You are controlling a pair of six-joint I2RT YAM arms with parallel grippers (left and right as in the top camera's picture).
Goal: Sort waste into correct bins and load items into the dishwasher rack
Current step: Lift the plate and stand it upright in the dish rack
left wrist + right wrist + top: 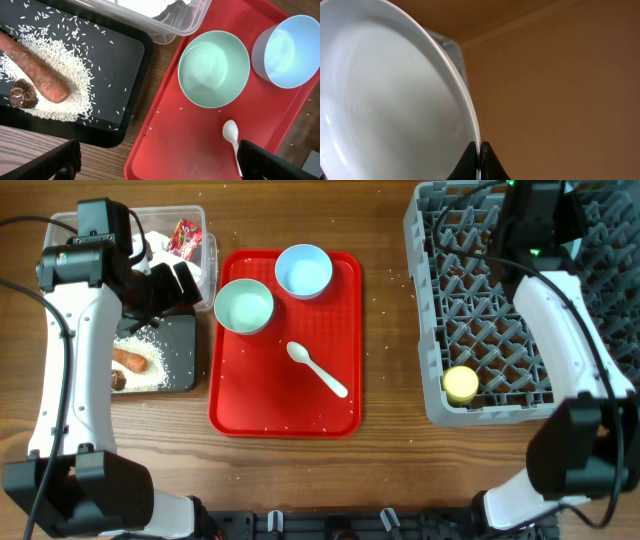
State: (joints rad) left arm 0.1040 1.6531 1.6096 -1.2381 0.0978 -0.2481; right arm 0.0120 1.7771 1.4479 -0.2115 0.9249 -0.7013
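My right gripper (481, 150) is shut on the rim of the white plate (385, 100) and holds it over the far part of the grey rack (430, 310). A yellow cup (461, 385) stands in the rack's near corner. My left gripper (160, 165) is open and empty above the gap between the black tray (120, 60) and the red tray (190, 145). The black tray holds rice (75, 80), a carrot (35, 65) and a brown lump (23, 93). The clear tub (205, 220) holds a red wrapper (185, 235). The mint-green bowl (213, 68), light-blue bowl (287, 50) and spoon (231, 132) lie on the red tray.
A few rice grains are scattered on the wooden table around the trays. The left arm hangs over the tub and hides part of it. The right arm reaches along the rack's right side.
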